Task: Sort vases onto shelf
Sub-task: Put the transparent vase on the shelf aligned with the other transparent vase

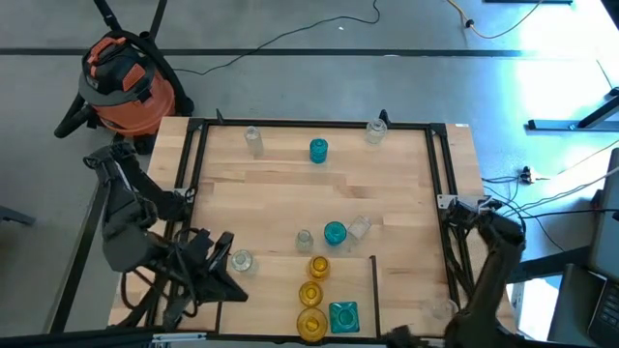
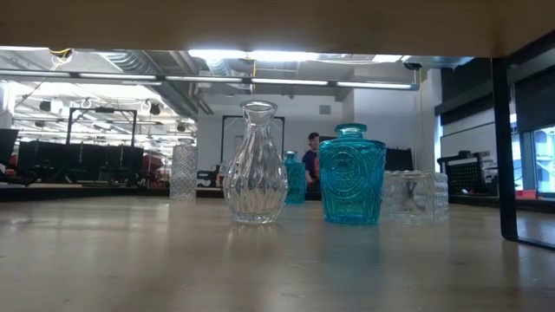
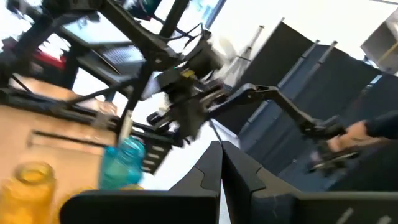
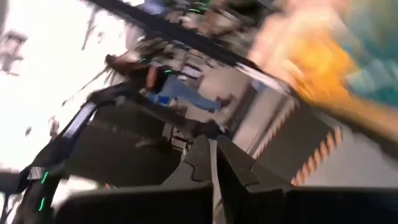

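In the high view, the pale-wood shelf [image 1: 280,193] is seen inside a black metal frame [image 1: 319,123]. Three amber-yellow glass vases [image 1: 316,268] are lined up in a row at the near edge, and a square teal-blue glass vase [image 1: 343,315] is placed just beside the nearest one. A round teal-blue glass vase [image 1: 335,233] is found in the middle, between a small clear glass vase [image 1: 304,239] and a clear square glass vase [image 1: 360,227]. Another teal-blue vase [image 1: 318,150] and two clear vases [image 1: 253,140] are kept near the far edge, well apart. The left gripper [image 3: 221,163] is held beside the near left corner, with jaws closed on nothing. The right gripper [image 4: 214,163] is held at the near right side, its jaws also closed and empty. An orange vacuum cleaner [image 1: 121,82] is seen on the floor.
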You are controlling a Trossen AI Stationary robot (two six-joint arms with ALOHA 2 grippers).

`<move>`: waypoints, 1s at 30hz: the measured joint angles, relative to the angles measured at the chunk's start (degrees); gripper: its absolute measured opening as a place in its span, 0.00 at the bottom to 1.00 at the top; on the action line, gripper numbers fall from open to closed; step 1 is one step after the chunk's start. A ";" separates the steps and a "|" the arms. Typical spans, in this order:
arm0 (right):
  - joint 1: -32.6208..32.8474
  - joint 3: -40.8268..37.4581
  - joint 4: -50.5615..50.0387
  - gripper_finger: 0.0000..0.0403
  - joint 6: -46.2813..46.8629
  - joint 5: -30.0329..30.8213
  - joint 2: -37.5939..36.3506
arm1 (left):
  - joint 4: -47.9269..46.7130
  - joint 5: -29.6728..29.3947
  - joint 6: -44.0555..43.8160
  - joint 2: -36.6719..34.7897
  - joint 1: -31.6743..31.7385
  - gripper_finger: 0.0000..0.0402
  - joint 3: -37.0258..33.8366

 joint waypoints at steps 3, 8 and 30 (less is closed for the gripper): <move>0.18 0.06 5.75 0.00 -21.53 0.60 -4.28 | 0.17 -2.30 4.14 -0.26 2.14 0.00 0.00; -0.82 0.11 4.47 0.00 -43.07 4.38 -10.36 | -9.63 -8.53 8.19 -3.82 10.43 0.00 0.00; -30.70 0.07 -39.59 0.43 -32.48 11.07 -27.23 | -51.43 21.24 33.71 -1.97 88.64 0.33 -3.19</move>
